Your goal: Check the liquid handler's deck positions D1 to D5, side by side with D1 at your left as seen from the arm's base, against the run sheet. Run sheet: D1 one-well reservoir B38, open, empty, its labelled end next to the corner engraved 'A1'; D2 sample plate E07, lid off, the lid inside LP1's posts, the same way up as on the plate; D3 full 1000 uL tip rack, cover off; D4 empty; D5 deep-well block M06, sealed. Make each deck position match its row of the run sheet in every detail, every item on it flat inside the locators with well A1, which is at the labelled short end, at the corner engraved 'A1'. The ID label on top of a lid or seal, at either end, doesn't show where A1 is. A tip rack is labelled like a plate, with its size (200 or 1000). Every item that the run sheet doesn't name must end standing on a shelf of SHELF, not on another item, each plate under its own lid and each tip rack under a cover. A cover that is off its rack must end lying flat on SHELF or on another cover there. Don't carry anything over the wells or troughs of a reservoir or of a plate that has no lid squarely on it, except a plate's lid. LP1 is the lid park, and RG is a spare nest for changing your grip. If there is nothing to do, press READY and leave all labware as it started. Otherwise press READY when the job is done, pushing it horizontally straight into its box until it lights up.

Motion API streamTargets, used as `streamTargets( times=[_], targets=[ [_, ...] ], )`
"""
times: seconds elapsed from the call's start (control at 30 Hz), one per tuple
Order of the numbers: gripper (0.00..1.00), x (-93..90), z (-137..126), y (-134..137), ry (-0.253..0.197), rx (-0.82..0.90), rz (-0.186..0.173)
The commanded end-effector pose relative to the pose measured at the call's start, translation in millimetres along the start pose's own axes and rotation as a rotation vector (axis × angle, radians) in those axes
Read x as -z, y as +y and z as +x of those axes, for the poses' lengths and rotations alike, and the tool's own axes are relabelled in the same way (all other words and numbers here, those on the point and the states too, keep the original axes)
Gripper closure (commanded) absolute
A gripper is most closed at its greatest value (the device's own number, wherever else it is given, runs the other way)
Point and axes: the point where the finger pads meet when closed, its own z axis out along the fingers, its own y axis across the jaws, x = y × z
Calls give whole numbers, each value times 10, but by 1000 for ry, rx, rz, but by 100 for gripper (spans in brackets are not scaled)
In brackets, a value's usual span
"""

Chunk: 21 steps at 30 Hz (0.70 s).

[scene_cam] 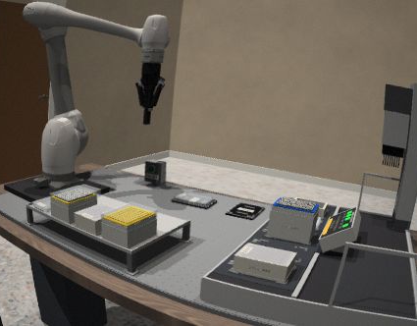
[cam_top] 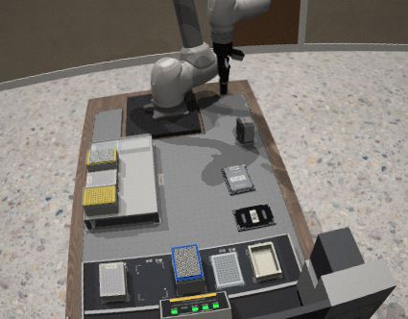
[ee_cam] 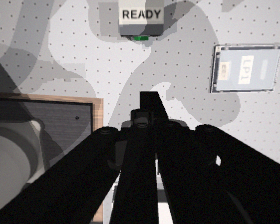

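With jaws clenched on nothing, the gripper (scene_cam: 147, 118) hangs high at the upper left, so drop level with the READY box (scene_cam: 155, 172) on the counter (scene_cam: 207, 236) and push horizontally

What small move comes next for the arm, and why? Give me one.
Probably lower the gripper to the height of the READY box, behind its button side. The jaws are shut and empty, held high above the table. In the wrist view the READY box lies ahead below, with a green strip at its edge, and the button takes a horizontal push.
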Motion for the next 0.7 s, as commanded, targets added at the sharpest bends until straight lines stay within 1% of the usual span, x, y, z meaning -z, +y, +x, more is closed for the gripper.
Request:
streamTargets(
  times=[0.0, 0.27, 0.33, 0.67],
  targets=[
    [90, -19, -4, -40, -3, -3, 7],
    [90, -19, -4, -40, -3, -3, 7],
    [90, -64, 5, -22, -1, -3, 3],
    [90, -236, 5, -22, -2, -3, 4]
  ],
)
